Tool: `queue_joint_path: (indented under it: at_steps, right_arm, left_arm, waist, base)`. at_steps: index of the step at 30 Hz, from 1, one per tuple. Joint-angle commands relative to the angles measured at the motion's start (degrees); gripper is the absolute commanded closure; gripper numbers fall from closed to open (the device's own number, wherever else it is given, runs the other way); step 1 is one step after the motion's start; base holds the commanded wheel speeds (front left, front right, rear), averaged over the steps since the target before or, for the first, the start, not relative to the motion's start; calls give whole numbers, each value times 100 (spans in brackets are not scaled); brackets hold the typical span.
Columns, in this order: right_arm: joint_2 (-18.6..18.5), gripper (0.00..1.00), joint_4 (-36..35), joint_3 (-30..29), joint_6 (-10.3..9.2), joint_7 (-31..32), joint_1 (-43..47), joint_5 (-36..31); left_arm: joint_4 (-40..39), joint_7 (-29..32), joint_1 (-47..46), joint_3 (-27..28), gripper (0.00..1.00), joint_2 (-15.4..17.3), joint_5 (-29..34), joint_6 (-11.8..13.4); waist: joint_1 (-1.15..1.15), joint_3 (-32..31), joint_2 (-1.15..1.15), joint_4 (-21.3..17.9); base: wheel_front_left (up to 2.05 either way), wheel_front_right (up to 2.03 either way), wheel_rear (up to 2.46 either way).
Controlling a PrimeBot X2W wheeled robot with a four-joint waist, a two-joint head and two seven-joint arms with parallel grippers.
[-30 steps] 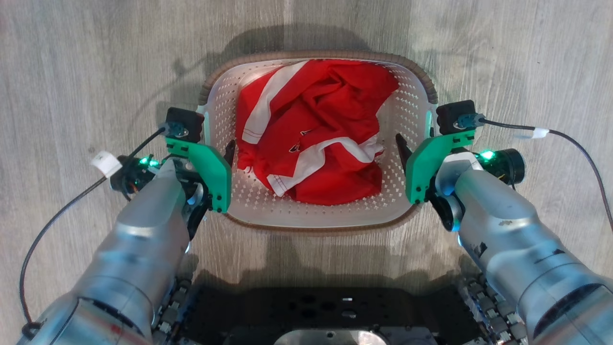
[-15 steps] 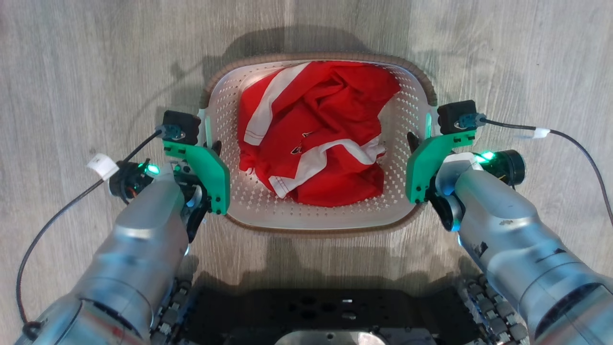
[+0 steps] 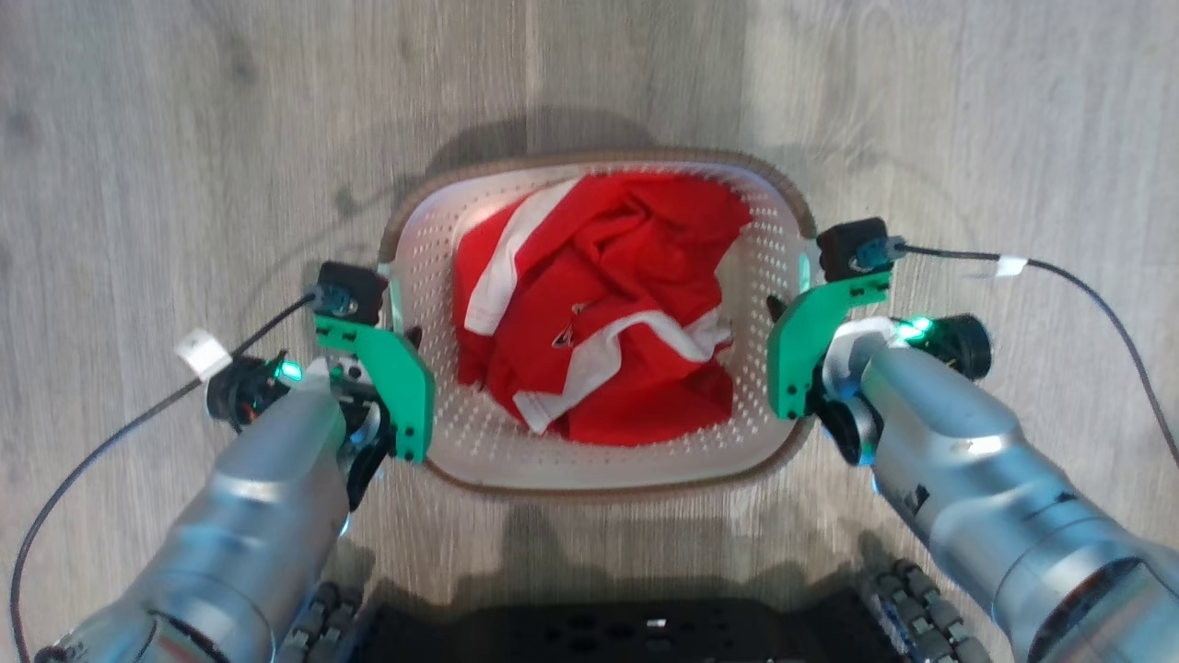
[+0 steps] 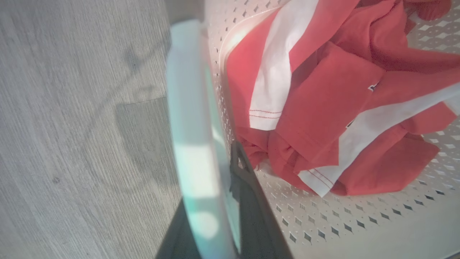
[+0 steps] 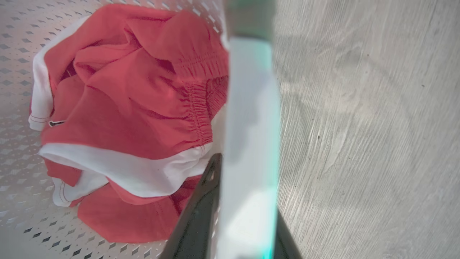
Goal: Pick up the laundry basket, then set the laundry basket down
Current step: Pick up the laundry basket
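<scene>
The laundry basket (image 3: pixel 461 447), white and perforated with a brown woven-look rim, sits in the middle of the head view, with a crumpled red and white garment (image 3: pixel 599 304) inside. My left gripper (image 3: pixel 402 322) is shut on the basket's left white handle (image 4: pixel 190 144), one dark finger (image 4: pixel 251 205) inside the wall. My right gripper (image 3: pixel 790 293) is shut on the right handle (image 5: pixel 251 144), a dark finger (image 5: pixel 201 212) inside the basket. I cannot tell whether the basket touches the floor.
Grey wood-look floor (image 3: pixel 147 166) lies all around the basket. My dark wheeled base (image 3: pixel 608 631) shows at the bottom edge, just behind the basket. Black cables (image 3: pixel 1087 295) trail from both wrists out to the sides.
Both inner fingers drew in against the handles. The whole head picture has since shifted and blurred, so the camera moved; basket and grippers keep their places relative to each other.
</scene>
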Motion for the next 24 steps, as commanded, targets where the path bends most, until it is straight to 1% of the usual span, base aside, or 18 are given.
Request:
queue_joint_path:
  at_steps: [1, 9, 14, 18, 24]
  right_arm:
    - [119, 100, -129, 189, 40, 76, 395, 8]
    - [119, 100, -152, 437, 40, 534, 512, 249]
    - [119, 100, -262, 655, 40, 828, 612, 338]
    - [119, 100, -480, 845, 40, 1106, 753, 460]
    - [119, 100, -696, 1068, 40, 1385, 874, 549]
  left_arm:
    - [-79, -3, 165, -69, 100, 157, 9, -37]
    - [-178, 149, 451, -495, 100, 325, -225, -37]
    - [-330, 325, 596, -847, 100, 525, -318, -37]
    - [-526, 526, 709, -1132, 100, 706, -425, -37]
    - [-862, 795, 853, -1419, 100, 898, -663, -37]
  waist:
    - [0, -248, -1, -85]
    - [0, -941, -1, -189]
    - [0, -1324, -1, -264]
    - [0, -1641, -1, -312]
    - [0, -2008, -1, -345]
  base:
    - [0, 0, 0]
    - [0, 0, 0]
    - [0, 0, 0]
    - [0, 0, 0]
    - [0, 0, 0]
